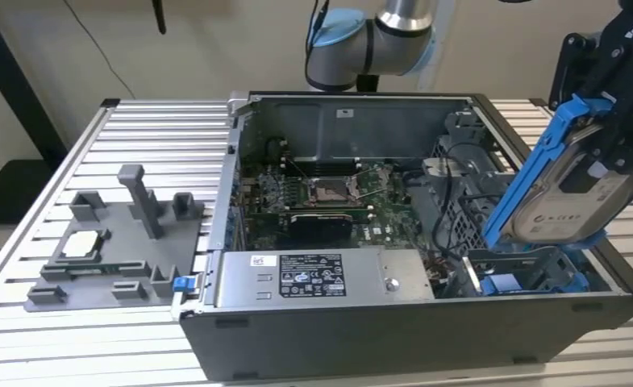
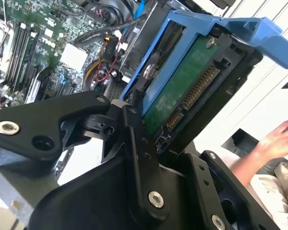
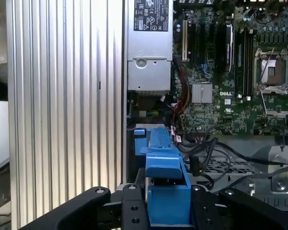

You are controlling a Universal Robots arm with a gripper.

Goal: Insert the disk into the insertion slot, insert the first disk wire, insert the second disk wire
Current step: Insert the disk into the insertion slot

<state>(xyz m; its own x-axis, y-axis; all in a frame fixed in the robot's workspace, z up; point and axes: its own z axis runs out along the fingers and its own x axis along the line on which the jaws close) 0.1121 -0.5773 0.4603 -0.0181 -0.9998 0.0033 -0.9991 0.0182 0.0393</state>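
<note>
exterior view: the gripper (image 1: 609,161) is clamped on the disk (image 1: 564,205), held tilted, lower end just above the slot (image 1: 526,278) at the exterior view's right. second wrist view: fingers (image 2: 134,139) pinch the disk's green-board side. first wrist view: its blue carrier (image 3: 165,191) sits between them.

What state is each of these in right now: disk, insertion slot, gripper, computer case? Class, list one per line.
disk: tilted above the insertion slot, not seated
insertion slot: no disk in it
gripper: shut on the disk
computer case: open, insides exposed
</note>
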